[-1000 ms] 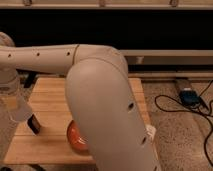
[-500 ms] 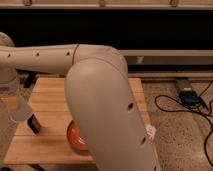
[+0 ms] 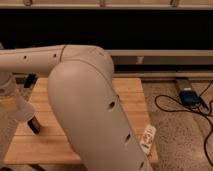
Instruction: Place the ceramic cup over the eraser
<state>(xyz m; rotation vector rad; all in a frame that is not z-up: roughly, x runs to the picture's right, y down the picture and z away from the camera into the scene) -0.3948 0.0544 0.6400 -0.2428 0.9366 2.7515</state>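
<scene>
The ceramic cup is a small white tapered shape at the left edge, tilted, well above the wooden table. My gripper is at the far left and seems shut on the cup. The eraser, a small black block, sits on the table below the cup's lower end, to its lower right. My bulky white arm fills the middle of the view and hides much of the table.
A red-and-white object lies near the table's front right corner. Black cables and a blue device are on the floor to the right. A dark wall with a rail runs behind the table.
The arm's elbow has swung to the left and now hides the orange bowl seen earlier. The cup and gripper have stayed well above the table.
</scene>
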